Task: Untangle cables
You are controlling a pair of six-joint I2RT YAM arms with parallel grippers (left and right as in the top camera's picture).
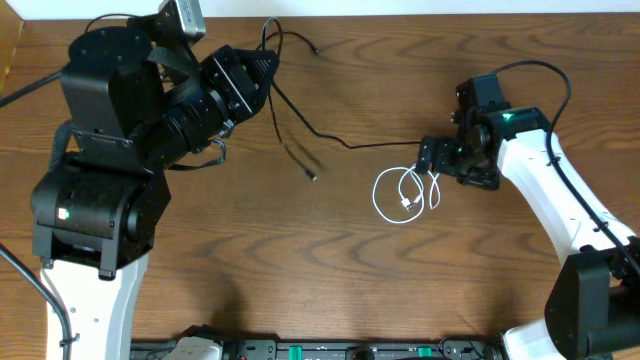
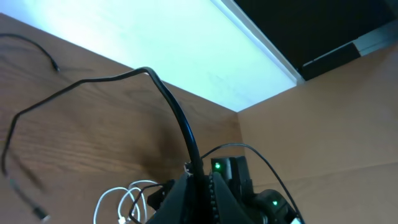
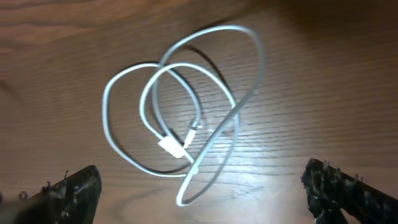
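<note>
White cable [image 1: 405, 193]: loosely coiled on wood table [image 1: 300, 260], beneath right gripper [image 1: 432, 160], jaws wide apart, empty. Black cable [image 2: 177, 115]: pinched in closed left gripper [image 1: 263, 71].

The left arm [image 1: 130, 130] reaches from the near left toward the far edge, wrist turned to the right. The left gripper [image 1: 266, 66] is pinched tight on a black cable [image 2: 174, 109]. The right arm [image 1: 545, 190] stretches from the near right toward the middle, with the right gripper [image 1: 432, 160] angled downward and its fingers [image 3: 68, 193] spread wide.
</note>
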